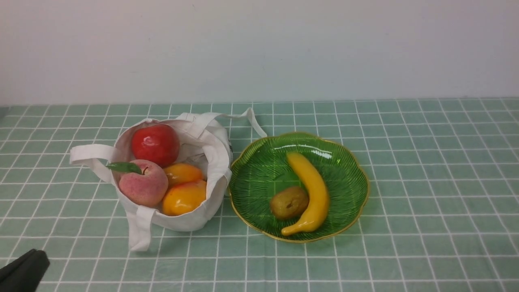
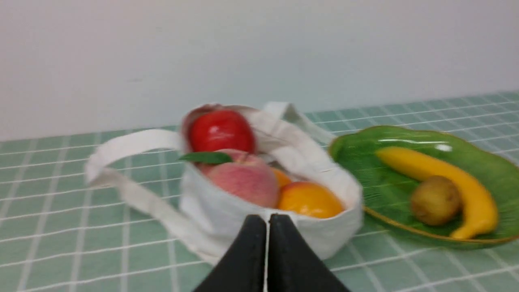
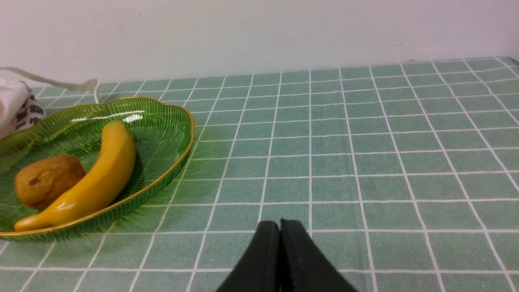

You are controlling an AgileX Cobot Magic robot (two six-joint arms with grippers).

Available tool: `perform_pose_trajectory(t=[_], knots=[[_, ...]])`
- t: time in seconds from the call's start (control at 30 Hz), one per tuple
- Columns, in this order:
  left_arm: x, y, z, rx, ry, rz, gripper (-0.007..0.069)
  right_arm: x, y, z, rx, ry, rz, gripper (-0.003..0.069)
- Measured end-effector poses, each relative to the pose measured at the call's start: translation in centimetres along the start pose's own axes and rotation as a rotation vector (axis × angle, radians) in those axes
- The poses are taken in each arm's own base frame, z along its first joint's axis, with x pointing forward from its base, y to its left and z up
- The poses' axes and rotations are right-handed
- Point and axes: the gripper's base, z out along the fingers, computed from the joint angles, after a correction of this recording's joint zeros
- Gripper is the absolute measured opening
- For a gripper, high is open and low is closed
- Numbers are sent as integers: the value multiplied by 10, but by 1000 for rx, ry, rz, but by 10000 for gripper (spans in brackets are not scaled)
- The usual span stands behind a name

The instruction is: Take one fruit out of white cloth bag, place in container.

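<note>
The yellow banana (image 1: 311, 190) lies in the green glass dish (image 1: 259, 174), next to a small brown fruit (image 1: 289, 202). Left of the dish stands the white cloth bag (image 1: 211, 154), holding a red apple (image 1: 155, 144), a pink peach (image 1: 142, 182) and two orange-yellow fruits (image 1: 184, 197). My left gripper (image 1: 34, 259) is shut and empty at the near left corner, short of the bag (image 2: 320, 239). My right gripper (image 3: 279, 227) is shut with nothing in it, over bare cloth to the right of the dish (image 3: 170, 121), where the banana (image 3: 101, 174) shows again.
A green checked tablecloth (image 1: 425, 182) covers the table up to a plain white wall (image 1: 284, 48) at the back. The bag's strap handles (image 1: 87, 156) trail out to the left and toward the front.
</note>
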Motion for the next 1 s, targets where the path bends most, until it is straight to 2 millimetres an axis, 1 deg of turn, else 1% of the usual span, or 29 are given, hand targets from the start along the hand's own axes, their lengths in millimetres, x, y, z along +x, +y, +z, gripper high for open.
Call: perform_pose_trajectory(t=[0.1, 0.17, 0.3, 0.33, 0.47, 0.7, 1.0], knots=[[19, 7, 0, -111, 18, 24, -8, 0, 0, 0, 0, 0, 0, -12], [28, 10, 1, -158, 36, 9, -8, 0, 0, 0, 0, 0, 0, -12], [35, 12, 0, -203, 87, -23, -8, 0, 0, 0, 0, 0, 0, -12], [39, 13, 0, -211, 125, -34, -8, 0, 0, 0, 0, 0, 0, -12], [44, 13, -1, -214, 176, -41, -8, 0, 0, 0, 0, 0, 0, -12], [44, 10, -1, -166, 182, -28, -8, 0, 0, 0, 0, 0, 0, -12], [44, 10, -1, -163, 182, -27, -8, 0, 0, 0, 0, 0, 0, -12]])
